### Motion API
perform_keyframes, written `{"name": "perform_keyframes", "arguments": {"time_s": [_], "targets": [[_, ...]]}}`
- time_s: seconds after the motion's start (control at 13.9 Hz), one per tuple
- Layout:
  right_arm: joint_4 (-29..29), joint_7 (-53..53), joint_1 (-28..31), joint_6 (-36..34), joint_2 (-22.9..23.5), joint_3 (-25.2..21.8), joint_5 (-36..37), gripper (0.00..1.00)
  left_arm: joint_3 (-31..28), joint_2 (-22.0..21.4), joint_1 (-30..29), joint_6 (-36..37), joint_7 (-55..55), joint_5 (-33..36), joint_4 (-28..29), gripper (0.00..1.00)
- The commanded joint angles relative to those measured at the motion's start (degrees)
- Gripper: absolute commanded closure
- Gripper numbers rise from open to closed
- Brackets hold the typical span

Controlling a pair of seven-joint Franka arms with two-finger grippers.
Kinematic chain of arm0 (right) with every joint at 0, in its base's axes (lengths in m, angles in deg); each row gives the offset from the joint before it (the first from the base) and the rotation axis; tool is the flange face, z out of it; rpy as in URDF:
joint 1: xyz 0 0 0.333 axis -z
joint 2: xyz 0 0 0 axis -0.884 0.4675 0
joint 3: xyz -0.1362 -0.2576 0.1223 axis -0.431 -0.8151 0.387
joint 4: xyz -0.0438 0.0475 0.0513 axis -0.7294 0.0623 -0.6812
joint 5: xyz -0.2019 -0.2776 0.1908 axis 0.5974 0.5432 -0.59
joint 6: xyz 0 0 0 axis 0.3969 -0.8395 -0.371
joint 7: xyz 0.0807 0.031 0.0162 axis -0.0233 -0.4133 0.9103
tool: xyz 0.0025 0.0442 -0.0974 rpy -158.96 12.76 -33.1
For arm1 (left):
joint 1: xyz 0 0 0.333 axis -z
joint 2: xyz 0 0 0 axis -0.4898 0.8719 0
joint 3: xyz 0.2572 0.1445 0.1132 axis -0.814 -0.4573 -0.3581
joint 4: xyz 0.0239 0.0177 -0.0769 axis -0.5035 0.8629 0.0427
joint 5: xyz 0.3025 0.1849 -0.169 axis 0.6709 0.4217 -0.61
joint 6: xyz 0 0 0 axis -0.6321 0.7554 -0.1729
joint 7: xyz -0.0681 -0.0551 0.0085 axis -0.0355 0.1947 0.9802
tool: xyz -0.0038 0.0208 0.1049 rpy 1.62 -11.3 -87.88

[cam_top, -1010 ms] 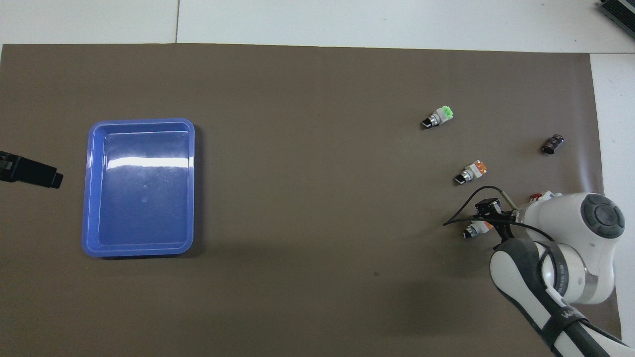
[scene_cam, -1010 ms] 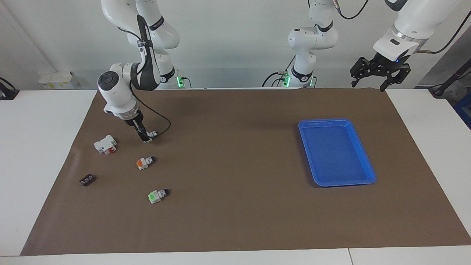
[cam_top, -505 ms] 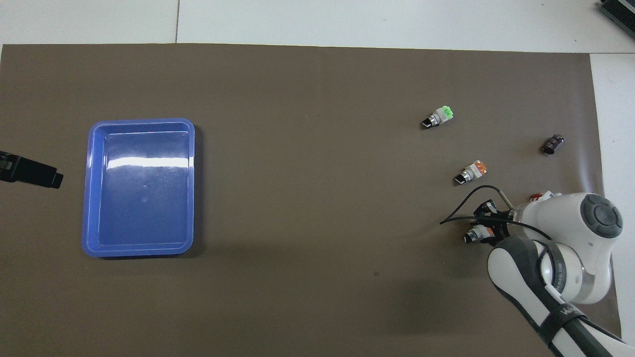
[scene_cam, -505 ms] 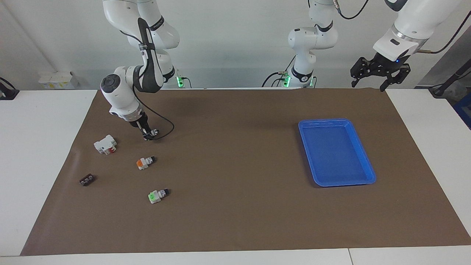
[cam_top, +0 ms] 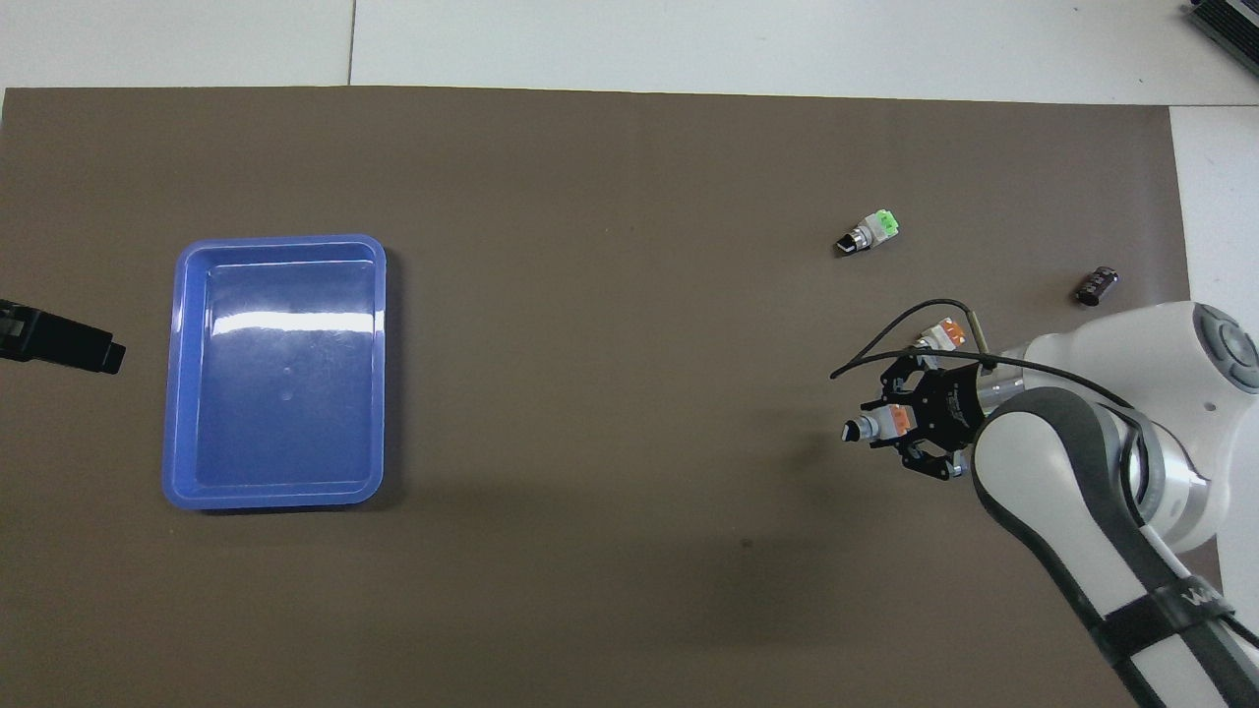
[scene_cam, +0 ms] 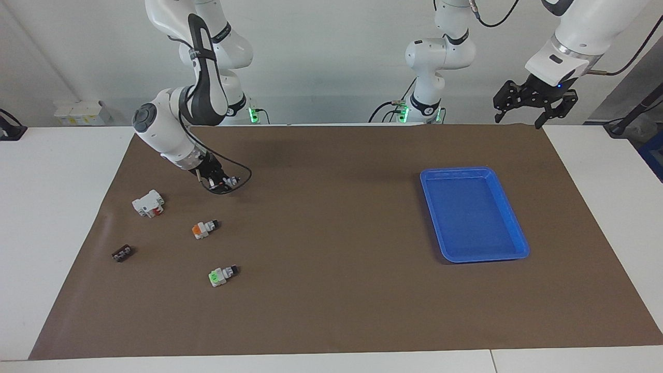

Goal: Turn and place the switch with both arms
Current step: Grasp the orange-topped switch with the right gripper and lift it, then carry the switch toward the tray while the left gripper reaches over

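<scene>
My right gripper (scene_cam: 224,182) is shut on a small white switch (scene_cam: 232,181) with an orange cap and a black stem end. It holds the switch tilted above the brown mat at the right arm's end. In the overhead view the held switch (cam_top: 873,425) pokes out of the right gripper (cam_top: 897,431) toward the table's middle. Two more switches lie on the mat: one with an orange cap (scene_cam: 204,228) (cam_top: 942,334) and one with a green cap (scene_cam: 221,275) (cam_top: 868,232). My left gripper (scene_cam: 533,101) (cam_top: 61,340) waits open, raised over the mat's corner at the left arm's end.
A blue tray (scene_cam: 456,170) (cam_top: 280,239) sits on the mat toward the left arm's end. A bigger white block with a red part (scene_cam: 148,203) and a small black piece (scene_cam: 122,253) (cam_top: 1097,285) lie near the switches.
My right gripper has lifted the orange-capped switch off the mat, swung toward the table's middle and turned its wrist. The left arm has not moved.
</scene>
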Motion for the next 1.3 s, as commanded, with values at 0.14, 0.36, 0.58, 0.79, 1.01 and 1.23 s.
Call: {"name": "perform_keyframes", "arguments": {"time_s": [0.14,0.36,0.58,0.79,1.01,1.23], "targets": [[-9.36,-15.48,-8.24,-0.83,2.46,0.17,-11.72,1.0,0.4,-1.71,-0.51,-0.89,-0.24,1.1,1.98,0.0],[-12.96,-16.45,-10.01,-1.7,1.85,0.25,-21.39,1.0,1.01,-1.88,0.46,-0.63,0.11,1.01,1.89,0.0],[-15.69,-18.2,-11.33,-1.97,1.67,2.27,-27.29,1.0,2.94,-2.76,0.46,0.95,-0.15,0.05,2.33,0.0],[-18.85,-22.51,-11.33,-1.44,1.67,4.64,-31.33,1.0,3.47,-2.76,0.02,0.86,-3.84,-10.9,2.15,0.0],[-19.56,-21.38,-11.33,0.92,1.58,7.45,-34.85,1.0,3.73,-3.02,0.45,0.43,-2.36,-15.59,2.94,0.03],[-19.13,-20.85,-11.76,8.72,1.58,11.66,-38.46,1.0,4.35,-3.2,0.37,0.51,-1.03,-24.0,3.47,0.26]]}}
